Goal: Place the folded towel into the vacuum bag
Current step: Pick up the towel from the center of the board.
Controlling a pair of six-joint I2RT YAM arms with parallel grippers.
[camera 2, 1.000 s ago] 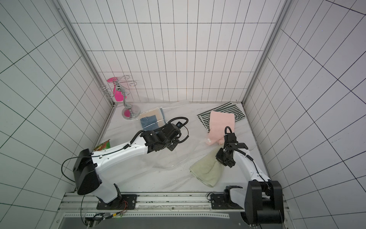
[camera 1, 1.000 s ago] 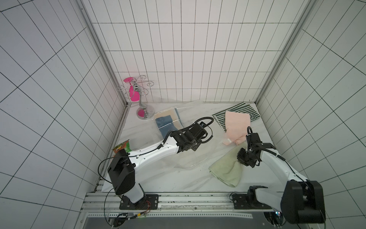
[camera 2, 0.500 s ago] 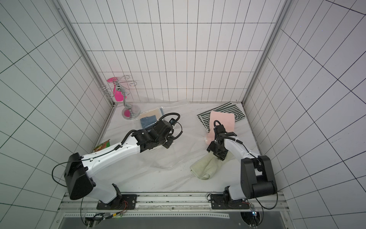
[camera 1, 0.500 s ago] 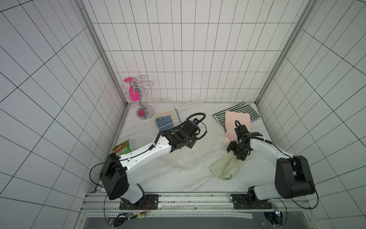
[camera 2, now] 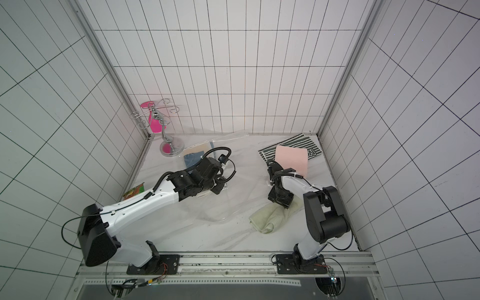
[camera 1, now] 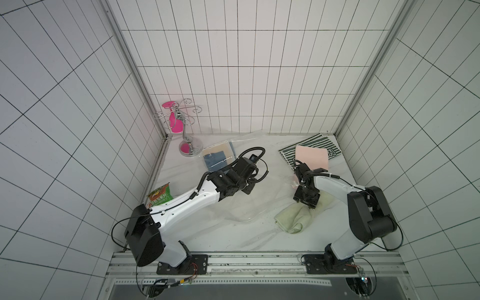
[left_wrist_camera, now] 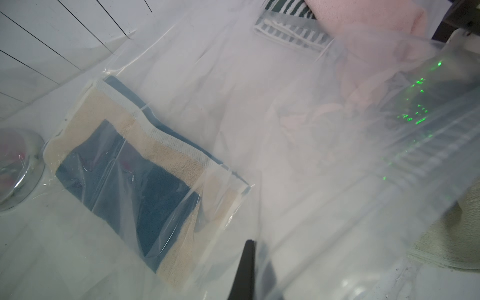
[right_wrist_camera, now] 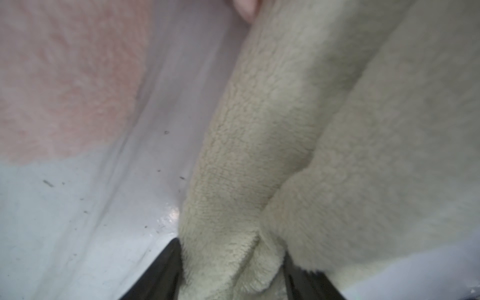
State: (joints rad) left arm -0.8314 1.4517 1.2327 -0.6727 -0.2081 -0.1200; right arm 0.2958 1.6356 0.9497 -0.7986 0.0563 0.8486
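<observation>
Cream towel (camera 1: 296,218) lies rumpled on the counter (camera 1: 233,239) near the front right, wholly outside the vacuum bag (camera 1: 249,207) and just beside its near edge. The right end effector (camera 1: 306,204) is down on the towel's rear end. In the right wrist view its jaws stand either side of a bunched fold, and the pile fills the gap between them (right_wrist_camera: 231,259), so I judge it closing on the towel. The towel has not been lifted; most of it rests flat.

The bag is spread across the middle of the counter toward the back wall. The left end effector (camera 1: 248,191) sits over it with its jaws together. In the left wrist view clear film rises beside a dark finger (left_wrist_camera: 246,270), so it looks pinched on the bag's upper layer and seems to be holding the mouth up. A blue and beige towel (left_wrist_camera: 135,181) already lies inside, deep at the far end.

By this reading the bag is opened and the towel about to be gripped. Lifting, carrying it across to the mouth, sliding it in and letting go are all left. A pink towel (camera 1: 311,157) rests on a striped cloth (camera 1: 319,141) at the rear right, untouched.
</observation>
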